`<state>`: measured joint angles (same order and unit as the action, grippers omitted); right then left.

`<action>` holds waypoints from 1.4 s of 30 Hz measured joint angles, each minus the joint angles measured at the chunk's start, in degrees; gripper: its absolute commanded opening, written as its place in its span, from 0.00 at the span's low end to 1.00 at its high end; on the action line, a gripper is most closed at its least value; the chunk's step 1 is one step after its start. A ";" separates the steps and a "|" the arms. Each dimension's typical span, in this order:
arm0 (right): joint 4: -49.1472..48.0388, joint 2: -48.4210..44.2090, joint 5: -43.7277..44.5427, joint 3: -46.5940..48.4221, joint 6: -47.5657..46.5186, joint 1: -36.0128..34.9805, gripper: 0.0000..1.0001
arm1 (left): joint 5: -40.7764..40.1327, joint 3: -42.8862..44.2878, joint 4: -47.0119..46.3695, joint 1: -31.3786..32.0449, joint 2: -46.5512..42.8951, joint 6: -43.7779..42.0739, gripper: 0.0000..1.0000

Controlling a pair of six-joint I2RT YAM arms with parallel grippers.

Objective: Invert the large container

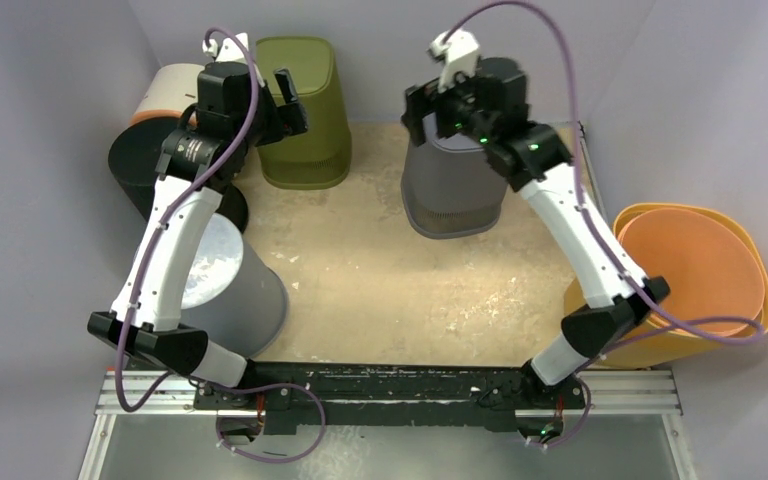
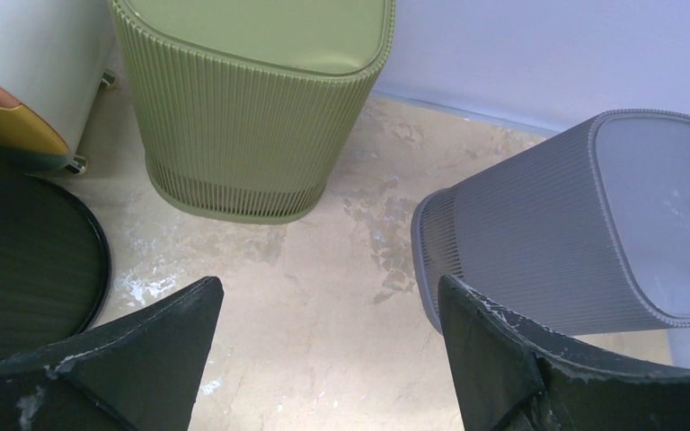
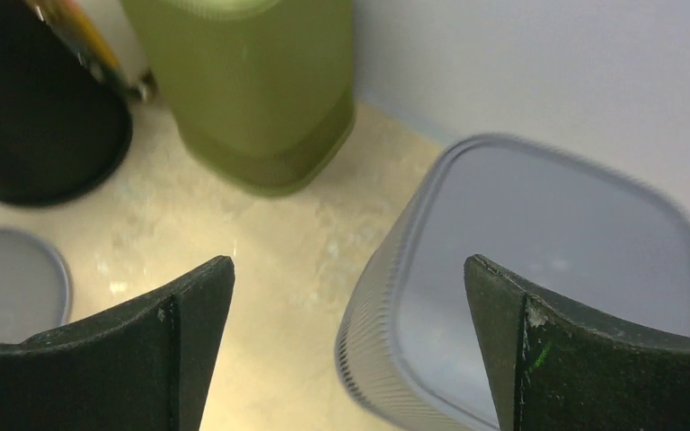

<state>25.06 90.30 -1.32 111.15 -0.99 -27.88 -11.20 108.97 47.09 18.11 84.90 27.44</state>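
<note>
A grey ribbed container (image 1: 455, 195) stands upside down at the back middle of the table, its flat base facing up. It also shows in the left wrist view (image 2: 593, 233) and the right wrist view (image 3: 539, 260). My right gripper (image 1: 450, 115) is open and empty just above its top. In the right wrist view the gripper (image 3: 349, 265) straddles the container's left top edge without touching it. My left gripper (image 1: 290, 105) is open and empty at the back left, beside an olive ribbed container (image 1: 305, 110). In its own view the left gripper (image 2: 328, 287) hangs over bare table.
The olive container (image 2: 252, 99) is upside down against the back wall. A black bin (image 1: 145, 165) and a white and orange bin (image 1: 165, 90) stand at the far left. A grey round bin (image 1: 230, 285) sits upside down under my left arm. Nested orange bins (image 1: 700, 280) stand upright at the right edge.
</note>
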 measured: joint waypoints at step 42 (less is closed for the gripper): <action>-8.17 20.24 26.49 1.57 -3.28 17.64 1.00 | -2.49 -10.19 -3.15 0.04 -7.26 0.57 0.87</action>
<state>16.88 110.54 25.17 112.73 -4.27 -10.24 -13.69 98.78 43.94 18.15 77.65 28.01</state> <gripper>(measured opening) 0.998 0.866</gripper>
